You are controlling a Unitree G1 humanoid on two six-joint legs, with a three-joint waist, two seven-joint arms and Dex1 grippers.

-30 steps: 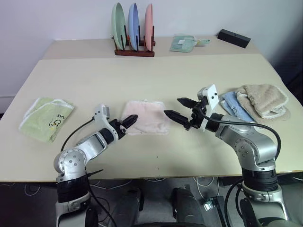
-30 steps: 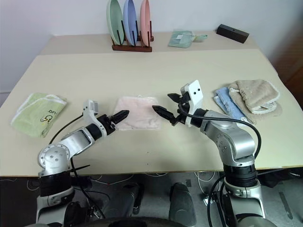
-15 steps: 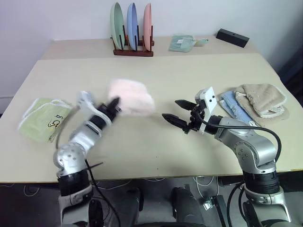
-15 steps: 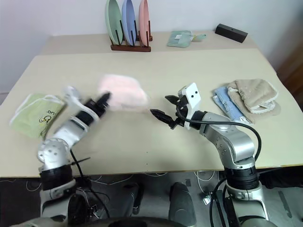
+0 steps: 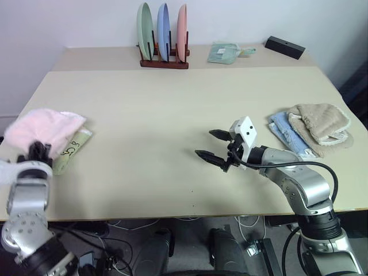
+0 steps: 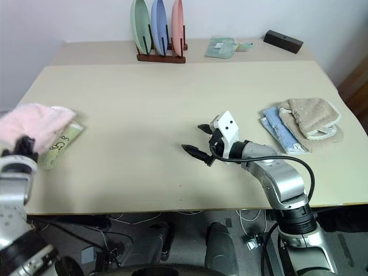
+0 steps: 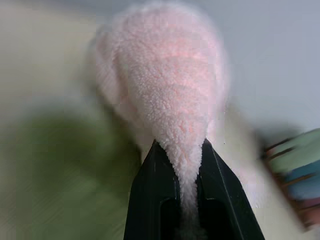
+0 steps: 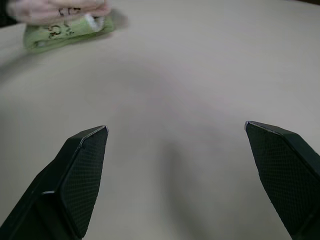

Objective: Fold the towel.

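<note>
The pale pink towel [image 5: 45, 123] is a bunched bundle at the table's far left edge, over the light green towel [image 5: 72, 150]. My left gripper [image 5: 37, 150] is shut on it. In the left wrist view a pinched fold of the towel [image 7: 167, 85] sits between the two black fingers [image 7: 152, 195]. Whether the pink towel touches the green one I cannot tell. My right gripper [image 5: 205, 143] hovers over the bare middle of the table, open, with nothing between its fingers [image 8: 82, 170].
A wooden rack with three upright plates [image 5: 164, 34] stands at the back. A green dustpan-like tool and a black box [image 5: 283, 46] lie beside it. Beige [image 5: 319, 121] and blue [image 5: 284, 129] cloths lie at the right.
My left gripper closed on the pink towel at the table's middle and swung it far left, over the green towel. My right gripper sank slightly and stayed open.
</note>
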